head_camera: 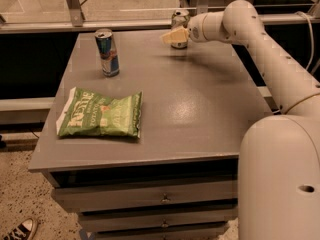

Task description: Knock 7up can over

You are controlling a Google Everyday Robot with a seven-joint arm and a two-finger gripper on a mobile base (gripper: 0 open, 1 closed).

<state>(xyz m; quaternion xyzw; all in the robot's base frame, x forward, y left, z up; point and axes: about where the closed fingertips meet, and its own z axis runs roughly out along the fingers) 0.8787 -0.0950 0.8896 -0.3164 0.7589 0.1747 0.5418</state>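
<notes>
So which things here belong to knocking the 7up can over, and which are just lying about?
Part of the job:
7up can, upright at the far edge of the table
hand, directly in front of that can

Lying about:
blue-and-silver can, standing at the far left
green chip bag, flat near the front left
</notes>
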